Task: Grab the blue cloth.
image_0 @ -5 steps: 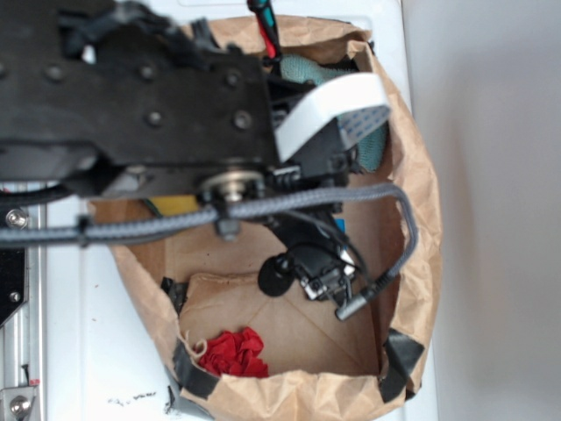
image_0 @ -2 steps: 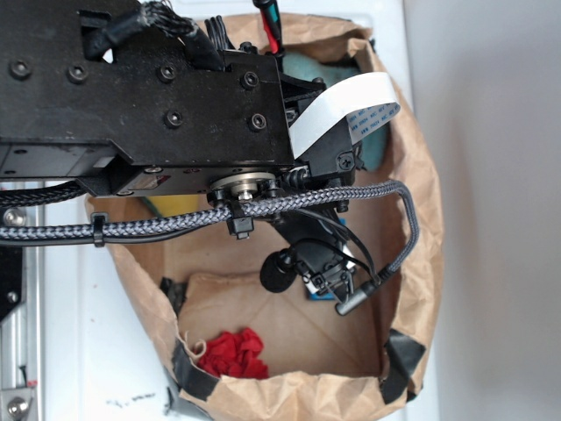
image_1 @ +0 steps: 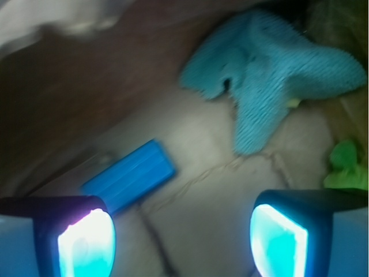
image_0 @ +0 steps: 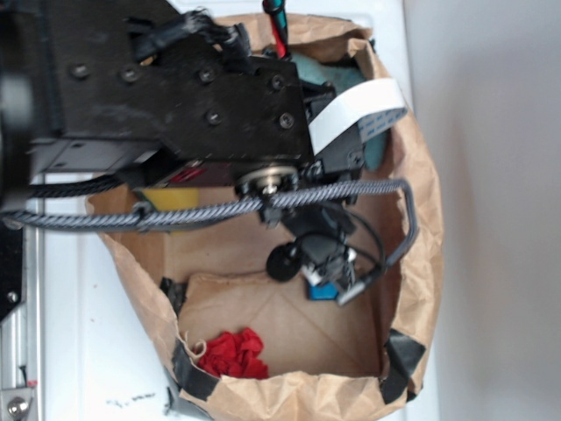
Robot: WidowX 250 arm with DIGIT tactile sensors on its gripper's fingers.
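Note:
The blue cloth (image_1: pixel 271 75) is a teal woven rag lying crumpled on the bag floor, at the upper right of the wrist view. In the exterior view only a strip of it (image_0: pixel 379 145) shows behind the arm at the bag's far side. My gripper (image_1: pixel 181 239) is open and empty, its two glowing fingertips wide apart at the bottom of the wrist view, well short of the cloth. In the exterior view the gripper (image_0: pixel 326 263) hangs inside the bag above its floor.
A brown paper bag (image_0: pixel 421 237) walls everything in. A smooth bright-blue block (image_1: pixel 130 176) lies by my left fingertip and also shows under the gripper (image_0: pixel 324 289). A small red cloth (image_0: pixel 232 353) lies at the front. A green plush toy (image_1: pixel 346 164) is at the right. A yellow object (image_0: pixel 171 199) is at the left.
The arm has shifted slightly to the right. The gripper has barely moved in the exterior view and stays open. The blue block now shows below it.

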